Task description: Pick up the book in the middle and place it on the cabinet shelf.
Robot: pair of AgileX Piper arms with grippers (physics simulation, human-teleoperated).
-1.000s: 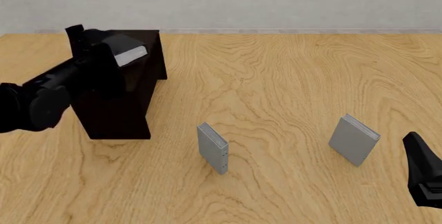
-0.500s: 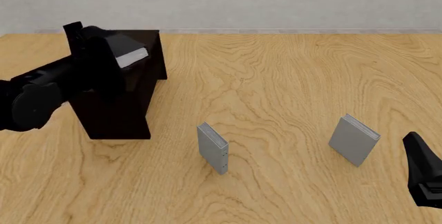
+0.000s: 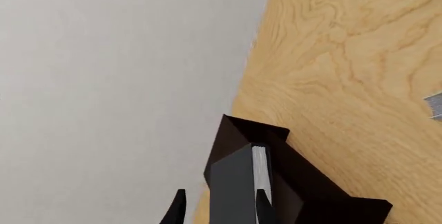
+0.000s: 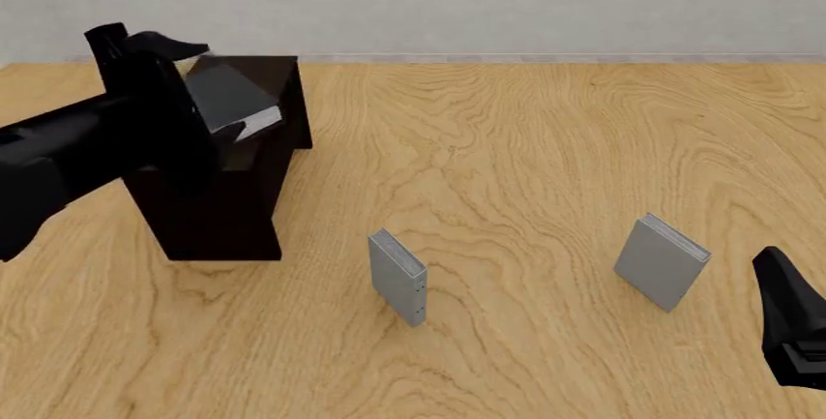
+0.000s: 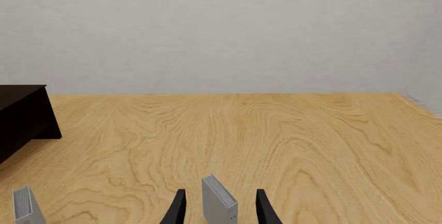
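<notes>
While the left gripper (image 4: 193,90) hangs at the upper left of the front frame, over the flat top of the cabinet shelf (image 4: 213,211), the book (image 4: 232,100) lies tilted between its fingers (image 3: 261,206), dark grey cover up and white page edges turned toward the lower right of that frame. From the left wrist view the fingers stand on either side of the book (image 3: 238,188), spread wider than its thickness; they have let go of the covers. The relation the coming move turns on is this: the book's long axis runs on outward along the fingers, out over the cabinet top (image 3: 304,188), so the fingers sit behind the volume and not above it, and a straight pull-back along that axis looks the cleanest way clear. Placement seems nearly done, though the book appears slanted and not yet flat on the top. The right gripper (image 5: 219,206) rests at the lower right of the front frame, well apart from the cabinet, fingers spread and holding nothing, with one grey book (image 5: 219,203) upright on the surface (image 4: 543,167) beyond it and another grey book (image 4: 398,277) near the frame's centre
</notes>
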